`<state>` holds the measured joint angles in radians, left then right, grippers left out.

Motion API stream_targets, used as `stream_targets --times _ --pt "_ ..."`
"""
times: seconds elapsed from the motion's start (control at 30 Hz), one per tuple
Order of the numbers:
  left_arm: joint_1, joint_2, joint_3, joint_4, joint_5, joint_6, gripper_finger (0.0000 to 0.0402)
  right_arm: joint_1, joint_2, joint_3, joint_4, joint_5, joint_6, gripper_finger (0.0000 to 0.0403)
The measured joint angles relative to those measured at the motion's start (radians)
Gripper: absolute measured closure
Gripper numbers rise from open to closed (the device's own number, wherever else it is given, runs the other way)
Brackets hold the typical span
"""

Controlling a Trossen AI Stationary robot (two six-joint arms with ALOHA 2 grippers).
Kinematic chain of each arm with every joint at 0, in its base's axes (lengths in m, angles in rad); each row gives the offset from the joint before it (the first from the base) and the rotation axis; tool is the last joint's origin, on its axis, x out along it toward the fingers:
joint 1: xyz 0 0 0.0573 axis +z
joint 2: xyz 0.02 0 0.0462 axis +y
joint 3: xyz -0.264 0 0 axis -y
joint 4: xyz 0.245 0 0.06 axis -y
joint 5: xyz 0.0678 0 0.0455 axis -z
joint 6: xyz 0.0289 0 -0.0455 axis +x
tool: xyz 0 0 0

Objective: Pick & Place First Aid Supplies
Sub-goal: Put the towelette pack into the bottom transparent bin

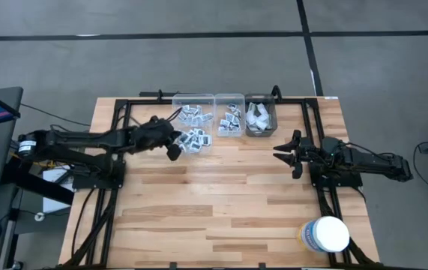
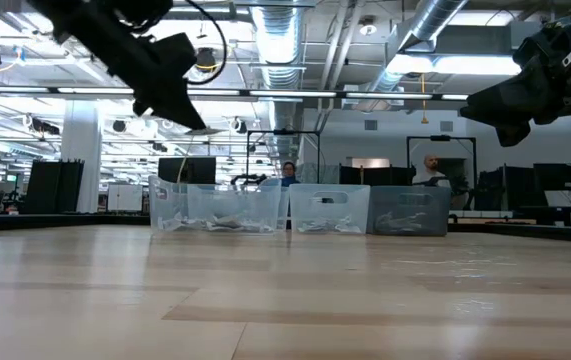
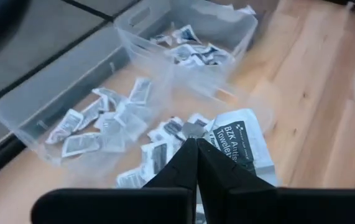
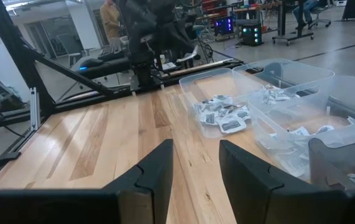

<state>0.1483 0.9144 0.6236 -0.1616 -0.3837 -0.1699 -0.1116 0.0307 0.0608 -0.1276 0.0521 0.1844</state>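
Two clear bins and, on the right, a smoky dark grey one stand in a row at the table's far edge. The left bin (image 1: pixel 193 124) and the middle bin (image 1: pixel 229 116) hold small square printed packets (image 3: pixel 99 127); the right bin (image 1: pixel 261 116) holds pale white wrappers. My left gripper (image 1: pixel 175 148) hovers at the left bin's near left corner, tilted downward and shut on a white packet printed "BZK Antiseptic Towelette" (image 3: pixel 239 142). At the table's right side my right gripper (image 1: pixel 282 154) stands open and level with nothing between its fingers (image 4: pixel 196 158). My left gripper pinches the towelette packet at its edge (image 3: pixel 209 138) with the very ends of its two fingers. The fingers slant down from the table's left. The packet sticks out to one side of the fingertips and is lifted clear above the bin's loose packets.
A big white round tub (image 1: pixel 326 234) stands near the table's front right corner. Black frame rails (image 1: pixel 124 127) run along both sides and the far edge. The bare wood (image 1: pixel 221 195) between the arms gives free room. People (image 2: pixel 430 170) show in the room behind.
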Motion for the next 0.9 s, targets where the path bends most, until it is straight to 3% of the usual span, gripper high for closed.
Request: stream_targets --times 0.27,0.57,0.9 --pt "0.046 0.071 0.107 -0.041 0.026 0.039 0.0397 0.0 0.0 0.0 0.0 0.0 0.0 0.0278" --pt "0.143 0.134 0.114 -0.04 0.027 -0.089 0.0397 0.0 0.0 0.0 0.0 0.0 0.0 0.0278" --pt "0.192 0.27 0.114 -0.033 0.108 -0.089 0.0395 0.0 0.0 0.0 0.0 0.0 0.0 0.0278"
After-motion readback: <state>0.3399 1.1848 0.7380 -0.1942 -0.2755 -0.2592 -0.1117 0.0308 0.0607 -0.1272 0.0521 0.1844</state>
